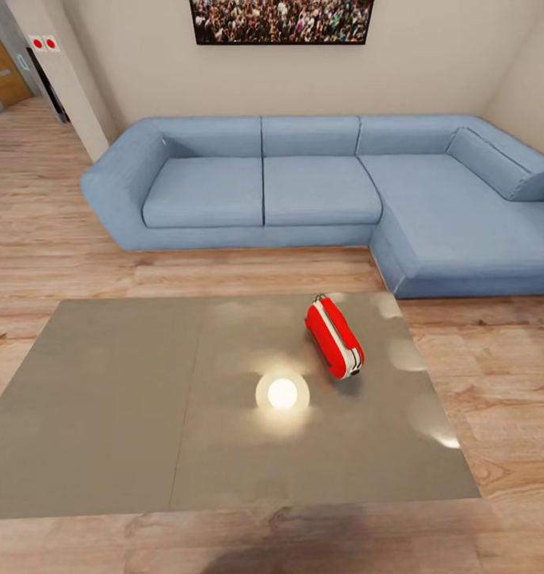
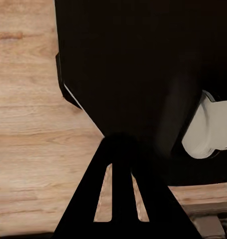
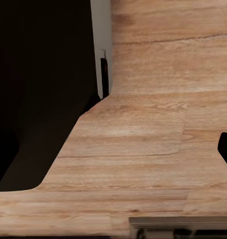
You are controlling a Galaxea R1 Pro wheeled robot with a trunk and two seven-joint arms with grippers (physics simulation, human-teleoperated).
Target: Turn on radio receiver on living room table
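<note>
Approach looks done, contact not started. Nearest in the head view is a strip of wood floor [image 1: 304,542], then the desk [image 1: 104,414]: low, glossy grey top, centre seam, with a bright round lamp reflection [image 1: 282,393] near the middle. The radio receiver [image 1: 333,336] sits on the desk's right half toward the far edge, just beyond and right of that reflection; red body, white side band facing up-right, angled diagonally. Dial and grille are not readable from here, so I cannot tell if it is on; I judge it untouched.

Both wrist views look down at floor planks beside dark robot bodywork. In the left wrist view the left gripper [image 2: 120,191] shows dark finger struts close together, apparently clenched on nothing. In the right wrist view the right jaws are not clear, so I cannot tell their state.

Behind the desk: blue L-shaped sofa [image 1: 320,191], then the crowd picture [image 1: 281,20] on the beige wall.

Left to do: raise an arm, reach over the desk, press the switch.
</note>
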